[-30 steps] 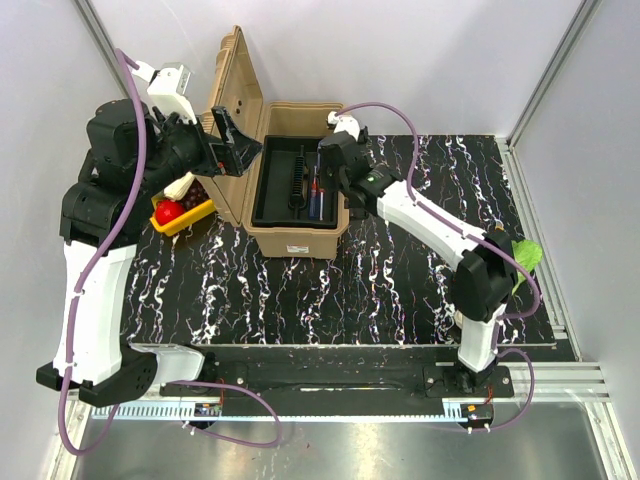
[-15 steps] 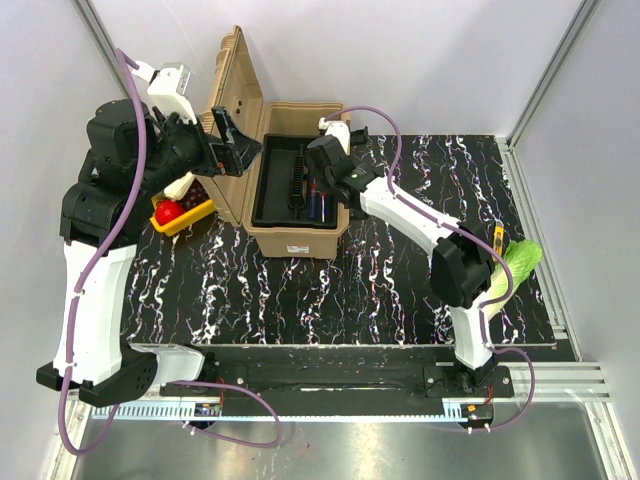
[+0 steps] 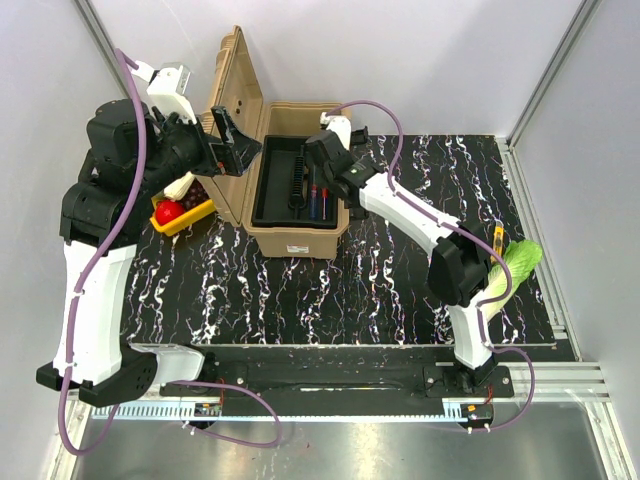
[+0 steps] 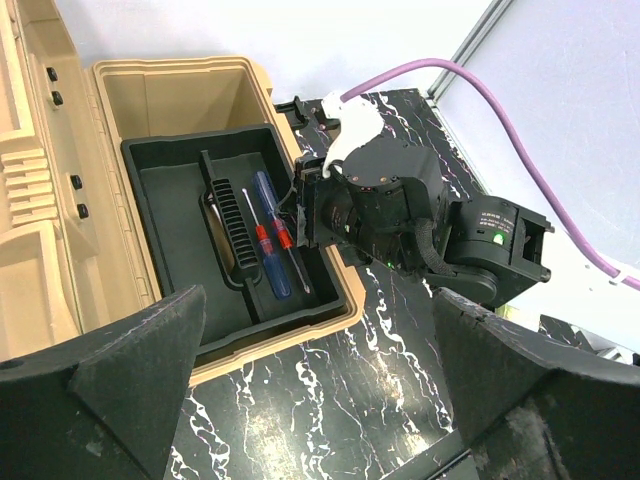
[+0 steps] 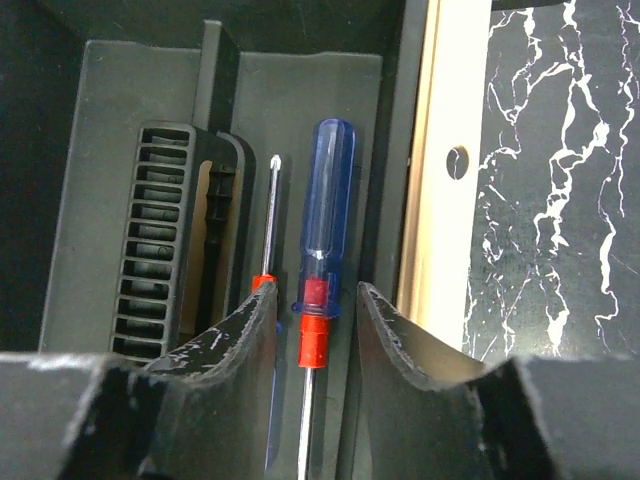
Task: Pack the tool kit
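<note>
Blue screwdriver [image 5: 327,200], tip cut off, right claw [image 5: 314,295] astride

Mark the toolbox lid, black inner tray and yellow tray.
toolbox lid [image 3: 238,80], top external view, far end.
black inner tray [image 4: 175,215], left wrist view, bare floor.
yellow tray [image 3: 186,221], top external view, near rim.

Bright, even, diffuse overhead light in all views. Top view: white walls [image 3: 400,60] near clipping, dull sheen on the steel strip [image 3: 350,445], and shadows barely readable on the black white-veined mat [image 3: 300,290]. The black inner tray [image 5: 120,90] of the open tan plastic toolbox [image 3: 290,243] goes murky at its left. The blue clear-handled screwdriver [image 5: 325,220] is sharp, with a highlight streak. The black fingers [image 4: 120,370] of the left gripper [image 4: 315,330] and the fingers [image 5: 225,345] of the right gripper [image 5: 315,295] sit near the lens and look soft.
</note>
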